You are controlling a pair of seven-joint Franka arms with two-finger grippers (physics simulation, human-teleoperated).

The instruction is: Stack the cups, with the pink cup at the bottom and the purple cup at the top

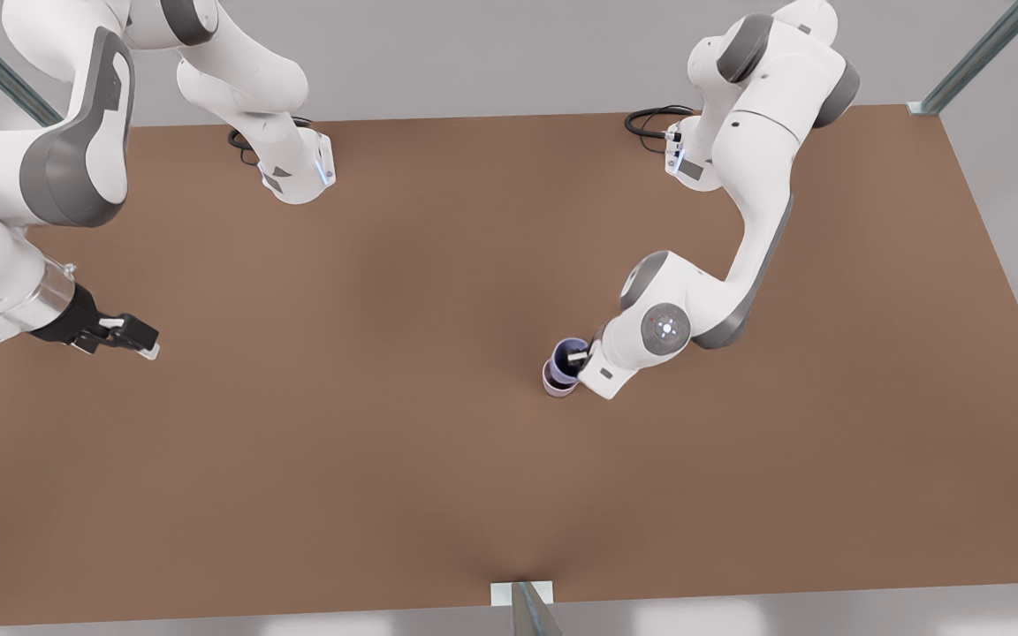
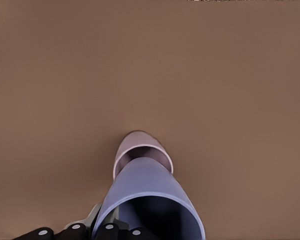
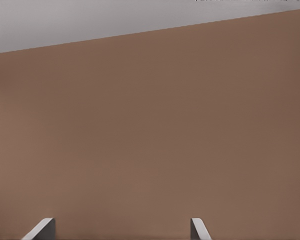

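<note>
The left gripper pinched the purple cup by its wall, one finger inside the mouth, so the cup could be steered from above without blocking its base. It held that cup directly over the pink cup, which stood on the table a little toward the front view's right of centre. The purple base seemed to sit just within the pink rim, probably mid-insertion, though how deep it had gone I could not tell: the purple wall covered most of the pink cup, and the outer finger was hidden behind the hand. Farther off, at the front view's left edge, the right gripper waited above bare table, fingers spread apart and empty, well clear of the stack.
</note>
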